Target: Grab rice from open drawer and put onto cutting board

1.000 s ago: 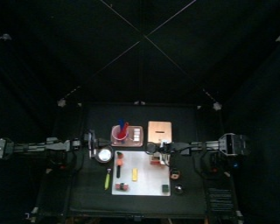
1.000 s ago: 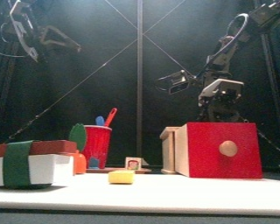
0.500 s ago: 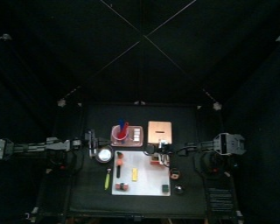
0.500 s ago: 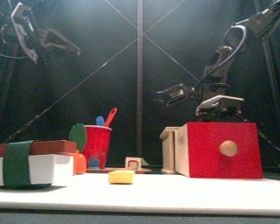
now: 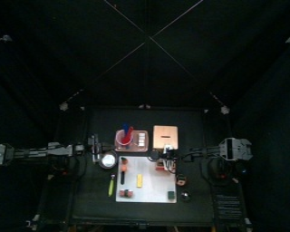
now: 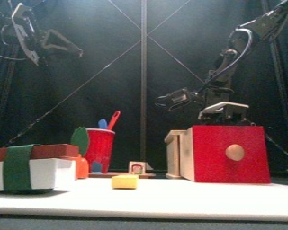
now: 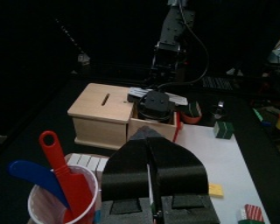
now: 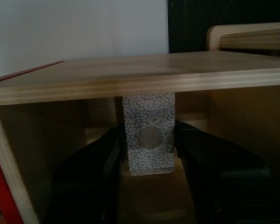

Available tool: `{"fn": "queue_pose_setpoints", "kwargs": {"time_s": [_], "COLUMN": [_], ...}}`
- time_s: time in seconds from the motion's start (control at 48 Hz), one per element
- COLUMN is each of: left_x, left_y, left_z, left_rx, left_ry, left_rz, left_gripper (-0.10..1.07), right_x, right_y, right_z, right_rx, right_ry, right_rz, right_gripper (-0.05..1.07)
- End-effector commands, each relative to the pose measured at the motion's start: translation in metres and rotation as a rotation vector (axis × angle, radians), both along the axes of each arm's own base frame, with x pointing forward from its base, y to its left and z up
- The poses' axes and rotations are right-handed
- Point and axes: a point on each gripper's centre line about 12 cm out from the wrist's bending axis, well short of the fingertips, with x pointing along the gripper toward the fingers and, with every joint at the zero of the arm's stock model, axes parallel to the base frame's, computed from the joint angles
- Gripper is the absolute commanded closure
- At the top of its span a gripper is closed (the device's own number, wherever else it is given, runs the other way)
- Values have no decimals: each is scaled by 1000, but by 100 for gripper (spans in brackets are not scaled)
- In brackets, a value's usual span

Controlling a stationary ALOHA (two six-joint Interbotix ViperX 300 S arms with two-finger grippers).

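**Rice:** rice packet [image 8: 149,131], small, grey and speckled. It stands upright inside the drawer [image 8: 149,188], in front of the tan top of the wooden box [image 5: 169,133].

**Drawer:** browner inside than the box's outer faces. It opens towards the cutting board [image 5: 148,178]. In the front view a red panel [image 6: 230,154] with a round wooden knob stands before the box.

**Right gripper** [image 8: 150,162]: reaches into the drawer opening. The jaws are spread, one on each side of the rice packet and close to it. Whether they touch it cannot be told. In the top view its arm comes in from the right, level with the box's near side.

**Cutting board:** large, white and flat on the counter [image 5: 81,195], just in front of the box. It carries several small coloured items too small to name. No rice lies on it.

**Left gripper** [image 7: 154,144]: jaws pressed together and holding nothing. It hangs high over the counter's left side, well apart from the box.

**Other things:**
- red cup [image 7: 55,197] holding a blue utensil and a red one, near the left gripper
- reddish rack [image 5: 133,139] beside the box
- small round white bowl [image 5: 108,159] at the board's left corner
- white box with a green band [image 6: 26,171] at the front left
- small yellow block [image 6: 125,181] near the middle of the board
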Motion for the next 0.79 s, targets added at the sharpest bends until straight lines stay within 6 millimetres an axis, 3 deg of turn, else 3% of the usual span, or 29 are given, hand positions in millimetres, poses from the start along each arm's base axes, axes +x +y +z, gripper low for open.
{"fn": "queue_pose_setpoints", "kwargs": {"time_s": [0.0, 0.458, 0.688, 0.771], "left_x": [2, 3, 2, 2], "left_y": [1, 5, 7, 7], "left_z": [11, 14, 14, 14], "left_rx": [3, 7, 12, 18], "left_ry": [-29, -33, -32, -33], "left_rz": [4, 20, 28, 27], "left_gripper": [96, 96, 96, 96], "right_x": [4, -23, -30, -29], "right_y": [-1, -3, 18, 30], "right_z": [19, 123, 166, 168], "right_rx": [-8, -60, 72, 143], "right_ry": [-46, -133, -249, -238], "right_rz": [-4, -29, -132, -213], "right_gripper": [42, 42, 42, 42]}}
